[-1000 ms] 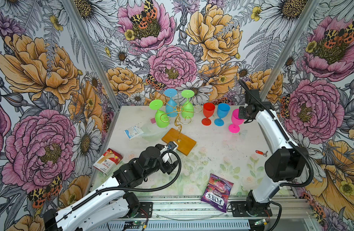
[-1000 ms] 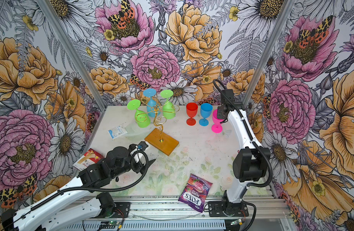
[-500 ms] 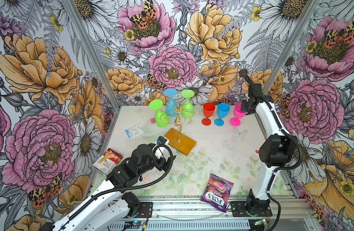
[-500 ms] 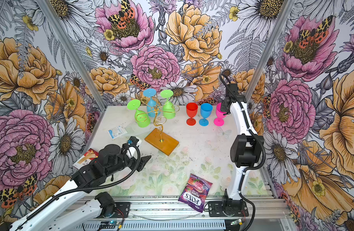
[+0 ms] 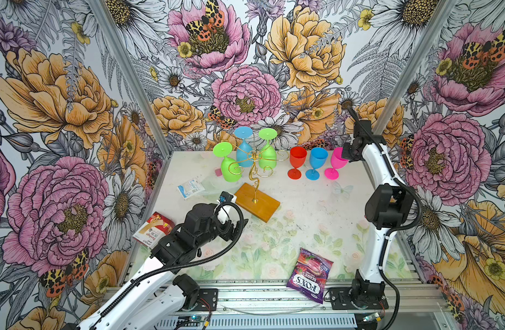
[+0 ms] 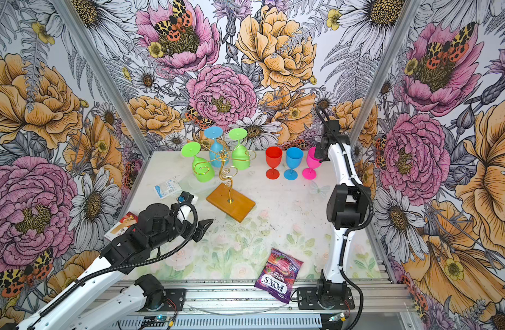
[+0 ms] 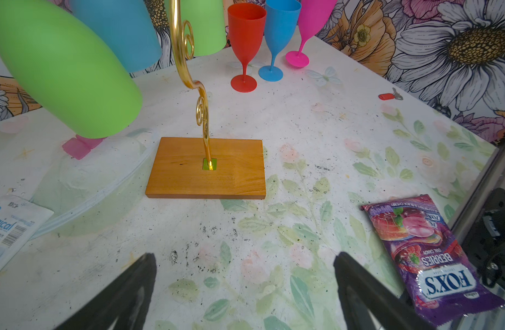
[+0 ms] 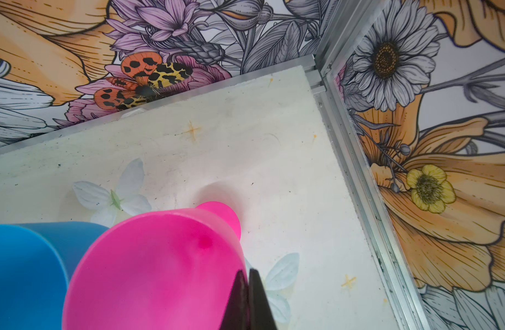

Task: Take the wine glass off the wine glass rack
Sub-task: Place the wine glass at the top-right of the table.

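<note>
Worktop [image 5: 302,228] printed with pale flowers carried everything between the floral walls. From the near left corner the left arm [image 5: 171,248] reached inward, and its left pincer [image 7: 244,257] stood wide open over bare surface, holding nothing, just short of the rack's base. The right arm [image 5: 379,205] rose along the right edge to the far right corner, where the right pincer [image 8: 246,271] was closed, fingers pressed together right at the rim of the pink glass [image 5: 337,160]; whether the rim was pinched between them could not be told. The wine glass rack [image 5: 255,171] stood left of the middle, its wooden base [image 5: 257,201] turned at an angle, with a green glass [image 5: 230,171], a blue glass [image 5: 243,151] and a second green glass [image 5: 267,154] hanging upside down from its gold arms. Off the rack, a red glass [image 5: 297,160], another blue glass [image 5: 317,161] and the pink glass stood upright in a row along the far edge. A purple candy bag [image 5: 310,274] lay over the near edge. A red and white box [image 5: 153,231] sat at the left edge, and a surgical packet [image 5: 190,187] lay farther along it. A small pink block [image 7: 80,145] lay below the tilted green glass.
</note>
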{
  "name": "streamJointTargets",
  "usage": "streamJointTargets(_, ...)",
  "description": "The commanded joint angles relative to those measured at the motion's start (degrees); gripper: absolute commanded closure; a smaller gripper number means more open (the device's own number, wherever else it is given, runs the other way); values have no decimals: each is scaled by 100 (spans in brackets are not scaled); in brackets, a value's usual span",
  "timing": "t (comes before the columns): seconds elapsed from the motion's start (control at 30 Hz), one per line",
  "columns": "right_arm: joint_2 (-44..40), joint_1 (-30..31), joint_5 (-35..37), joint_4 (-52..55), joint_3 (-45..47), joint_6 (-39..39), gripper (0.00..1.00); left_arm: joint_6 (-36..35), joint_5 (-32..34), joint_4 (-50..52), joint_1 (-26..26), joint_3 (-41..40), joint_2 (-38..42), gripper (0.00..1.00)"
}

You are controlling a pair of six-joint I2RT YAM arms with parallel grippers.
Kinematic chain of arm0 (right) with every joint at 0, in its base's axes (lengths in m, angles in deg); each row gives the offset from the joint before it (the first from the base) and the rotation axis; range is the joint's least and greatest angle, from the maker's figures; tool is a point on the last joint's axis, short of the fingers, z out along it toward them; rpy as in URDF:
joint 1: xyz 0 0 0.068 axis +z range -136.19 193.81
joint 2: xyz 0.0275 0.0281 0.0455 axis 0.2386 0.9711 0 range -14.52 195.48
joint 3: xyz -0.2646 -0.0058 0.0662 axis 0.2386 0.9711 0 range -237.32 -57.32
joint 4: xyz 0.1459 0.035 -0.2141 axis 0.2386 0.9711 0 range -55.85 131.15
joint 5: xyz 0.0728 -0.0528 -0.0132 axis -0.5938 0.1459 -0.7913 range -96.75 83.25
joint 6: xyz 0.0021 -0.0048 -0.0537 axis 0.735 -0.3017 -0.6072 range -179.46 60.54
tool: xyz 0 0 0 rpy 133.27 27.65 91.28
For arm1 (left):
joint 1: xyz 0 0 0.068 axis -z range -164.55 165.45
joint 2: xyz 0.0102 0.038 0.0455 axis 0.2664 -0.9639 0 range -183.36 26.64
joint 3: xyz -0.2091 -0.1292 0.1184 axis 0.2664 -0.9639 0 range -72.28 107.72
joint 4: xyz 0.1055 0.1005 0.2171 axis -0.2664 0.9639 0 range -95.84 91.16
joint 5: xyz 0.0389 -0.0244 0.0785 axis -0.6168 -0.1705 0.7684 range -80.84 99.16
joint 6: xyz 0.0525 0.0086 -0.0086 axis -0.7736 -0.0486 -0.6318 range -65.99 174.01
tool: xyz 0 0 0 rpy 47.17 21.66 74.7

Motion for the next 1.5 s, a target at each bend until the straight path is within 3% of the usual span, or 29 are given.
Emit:
streamJointTargets(0.0, 130, -26, -87, -44, -275, 82, 100, 75, -161, -58, -61, -16, 87, 2)
streamJointTargets(0.97, 511, -20, -115, -44, -539, 171, 100, 102, -233, -69, -97, -48, 217, 1)
streamJointTargets(1.47, 382, -13, -307, -44, -539, 230, 84, 113, -339, -71, -156, -25, 212, 1)
